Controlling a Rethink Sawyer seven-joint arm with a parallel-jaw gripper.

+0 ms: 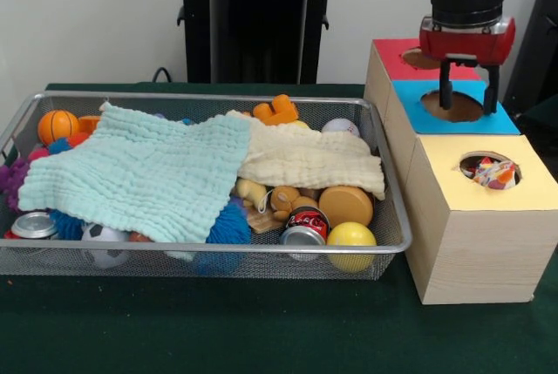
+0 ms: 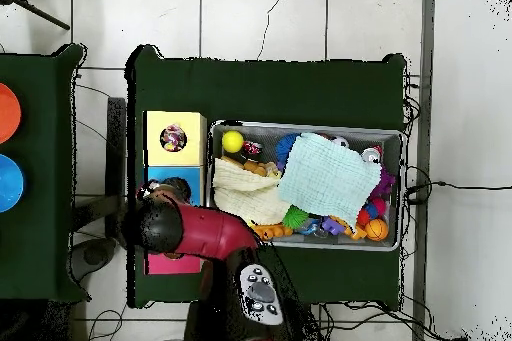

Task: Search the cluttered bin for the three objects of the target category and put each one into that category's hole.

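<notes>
Far to the left of my jaws in front view: wire bin (image 1: 397, 217) w/ mint cloth (image 1: 144, 173) over the left part, basketball (image 1: 57, 125) at its back corner, cream cloth (image 1: 309, 160) to the right. Nearer me in the bin: soda can (image 1: 305, 224), yellow ball (image 1: 351, 236), white ball (image 1: 342, 126). Box (image 1: 475, 252) w/ 3 holes beside bin. My gripper (image 1: 469, 95) hangs over the blue hole (image 1: 453, 105), jaws spread apart, nothing held. Red hole (image 1: 418, 58) behind me, yellow hole (image 1: 488, 169) in front, something patterned inside it.
</notes>
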